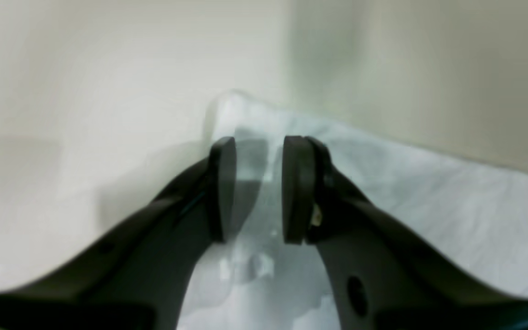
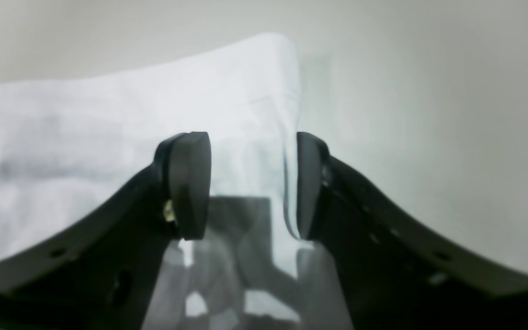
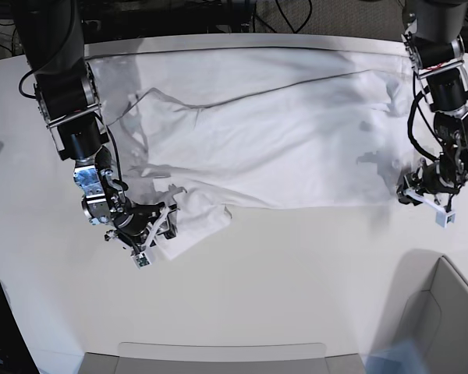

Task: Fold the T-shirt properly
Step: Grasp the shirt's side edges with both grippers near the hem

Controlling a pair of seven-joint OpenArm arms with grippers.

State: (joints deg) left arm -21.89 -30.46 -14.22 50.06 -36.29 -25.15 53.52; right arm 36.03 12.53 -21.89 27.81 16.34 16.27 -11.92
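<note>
The white T-shirt [image 3: 281, 132] lies spread and wrinkled across the far half of the table, with one sleeve bunched at the near left. My right gripper [image 3: 157, 227] is low at that bunched sleeve [image 3: 199, 220]. In the right wrist view it [image 2: 250, 183] is open, with a fabric edge [image 2: 264, 91] running between the fingers. My left gripper [image 3: 411, 192] is at the shirt's right edge. In the left wrist view it [image 1: 260, 188] is open, straddling a fabric corner [image 1: 383, 183].
The white tabletop [image 3: 296, 273] extends toward the near side. A grey bin [image 3: 444, 312] stands at the near right corner. A flat grey tray edge [image 3: 218, 354] runs along the front. Cables hang behind the table's far edge.
</note>
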